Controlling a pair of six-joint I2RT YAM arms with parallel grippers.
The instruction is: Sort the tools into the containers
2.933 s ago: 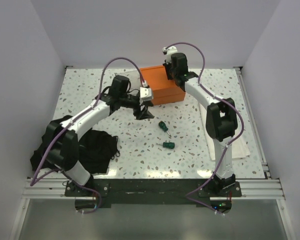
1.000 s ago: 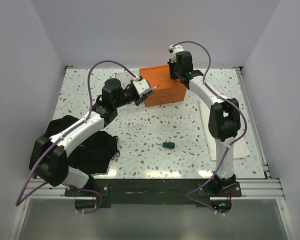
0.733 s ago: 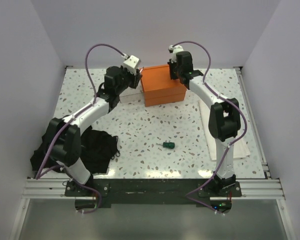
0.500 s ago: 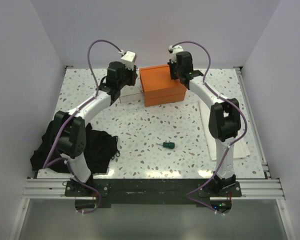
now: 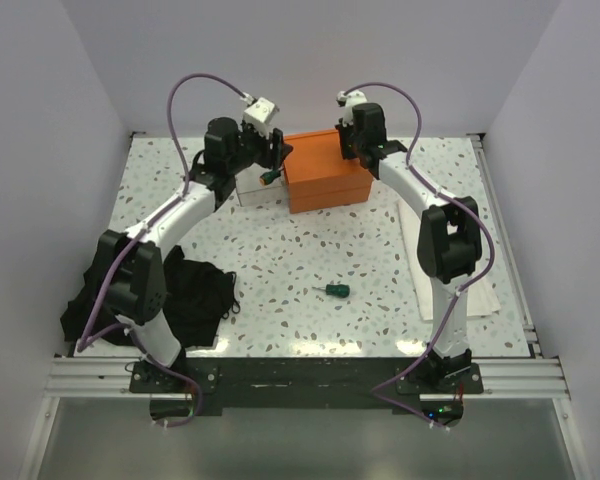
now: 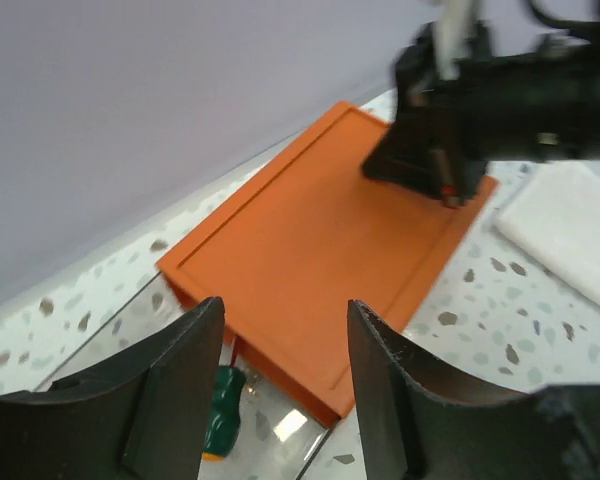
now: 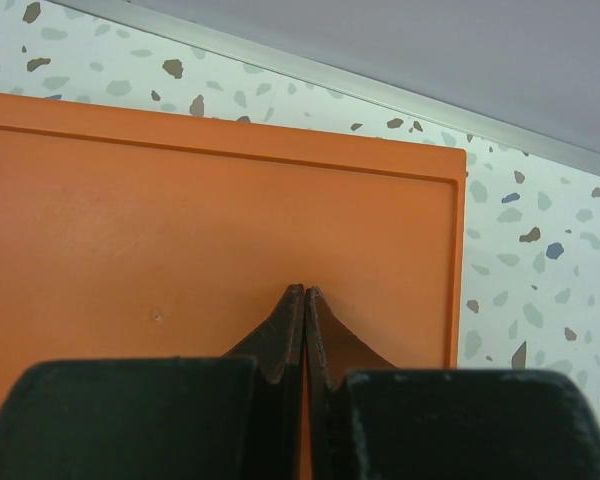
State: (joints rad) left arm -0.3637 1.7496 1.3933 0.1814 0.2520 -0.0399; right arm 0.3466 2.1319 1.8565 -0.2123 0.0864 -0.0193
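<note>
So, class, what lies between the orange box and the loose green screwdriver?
Nothing: the top view shows only bare speckled table between the orange box and the green screwdriver.

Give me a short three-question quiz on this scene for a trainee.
1. True or false: the right end effector over the orange box is open.
2. The handle of the lone screwdriver lying on the table is: A red, B green, C yellow.
3. Fill in: the left end effector, by the clear bin, is ___.
Key: 1 false; 2 B; 3 open.
</note>
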